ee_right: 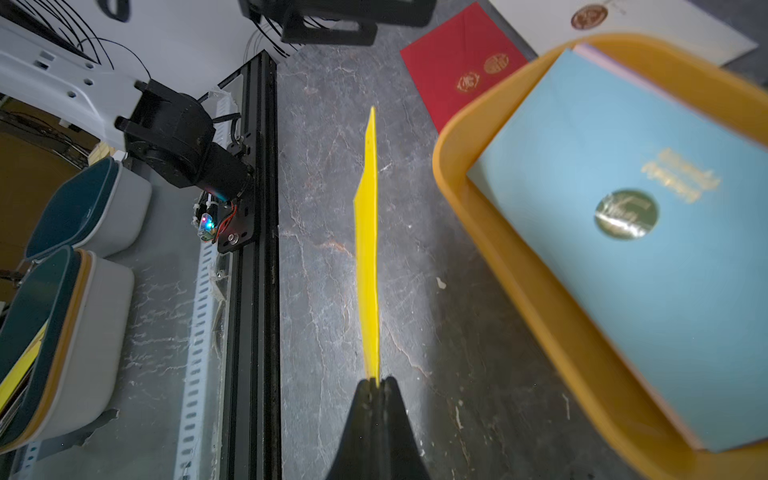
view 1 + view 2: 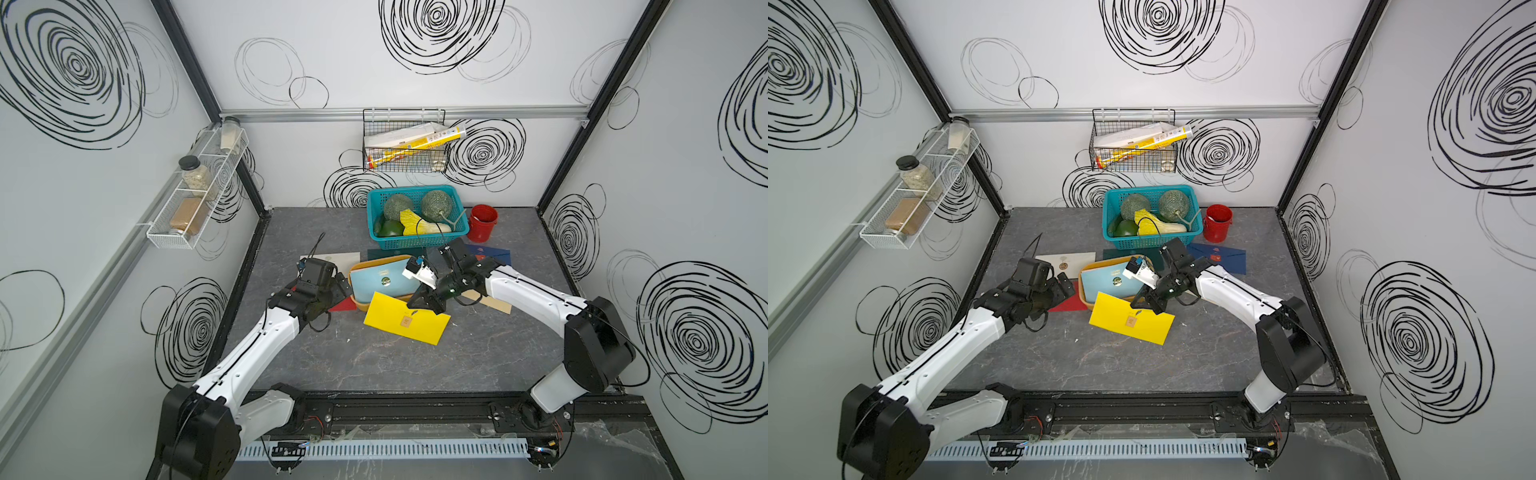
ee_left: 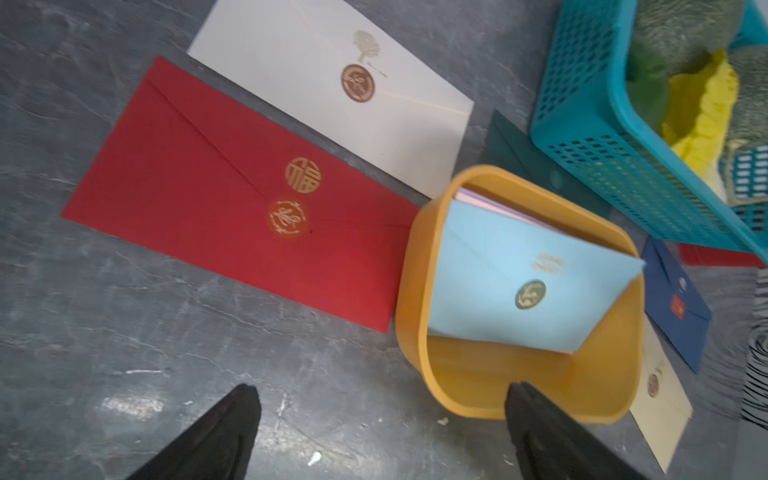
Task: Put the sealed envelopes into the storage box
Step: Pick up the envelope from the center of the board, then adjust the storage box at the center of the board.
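Observation:
The orange-yellow storage box sits mid-table with a light blue envelope leaning on lilac and pink ones inside. My right gripper is shut on an edge of the yellow envelope, held tilted just in front of the box. At the box's left end my left gripper hangs open and empty over the table. A red envelope and a white one lie flat left of the box. Dark green, navy and beige envelopes lie behind and right of it.
A teal lattice basket of vegetables stands behind the box, with a small red bucket to its right. A wire rack hangs on the back wall and a jar shelf on the left wall.

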Action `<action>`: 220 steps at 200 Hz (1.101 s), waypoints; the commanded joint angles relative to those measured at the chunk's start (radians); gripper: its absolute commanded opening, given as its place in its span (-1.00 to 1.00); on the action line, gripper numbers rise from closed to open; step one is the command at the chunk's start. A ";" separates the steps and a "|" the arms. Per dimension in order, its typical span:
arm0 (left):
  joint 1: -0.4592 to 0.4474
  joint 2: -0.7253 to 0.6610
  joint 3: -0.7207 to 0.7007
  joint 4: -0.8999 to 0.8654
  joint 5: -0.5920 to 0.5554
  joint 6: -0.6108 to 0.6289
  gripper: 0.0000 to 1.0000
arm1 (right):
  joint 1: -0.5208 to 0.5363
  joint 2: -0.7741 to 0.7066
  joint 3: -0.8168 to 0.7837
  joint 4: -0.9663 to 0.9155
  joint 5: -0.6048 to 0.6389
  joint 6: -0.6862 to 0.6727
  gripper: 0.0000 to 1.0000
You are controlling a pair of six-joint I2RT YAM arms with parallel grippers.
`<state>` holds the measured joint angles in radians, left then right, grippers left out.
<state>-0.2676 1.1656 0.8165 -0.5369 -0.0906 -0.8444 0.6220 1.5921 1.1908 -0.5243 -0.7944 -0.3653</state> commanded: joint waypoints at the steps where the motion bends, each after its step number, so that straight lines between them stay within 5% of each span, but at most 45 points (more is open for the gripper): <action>1: 0.023 0.058 0.030 0.019 0.027 0.076 0.97 | 0.011 -0.030 0.061 -0.100 0.041 -0.038 -1.00; 48: -0.010 0.207 0.081 0.084 0.075 0.111 0.85 | 0.010 -0.050 0.082 -0.082 0.250 -0.019 -1.00; 100: -0.085 0.309 0.133 0.098 0.023 0.129 0.42 | -0.042 -0.068 0.173 -0.088 0.415 0.021 -1.00; 141: -0.100 0.373 0.149 0.105 0.002 0.157 -0.27 | -0.057 -0.106 0.159 -0.069 0.449 0.039 -1.00; 220: -0.224 0.396 0.159 0.083 0.004 0.202 -0.94 | -0.059 -0.084 0.238 -0.107 0.412 -0.038 -1.00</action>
<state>-0.4553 1.5799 0.9760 -0.4461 -0.0784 -0.6636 0.5659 1.5063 1.3838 -0.5961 -0.3614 -0.3626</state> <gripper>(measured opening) 0.108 0.041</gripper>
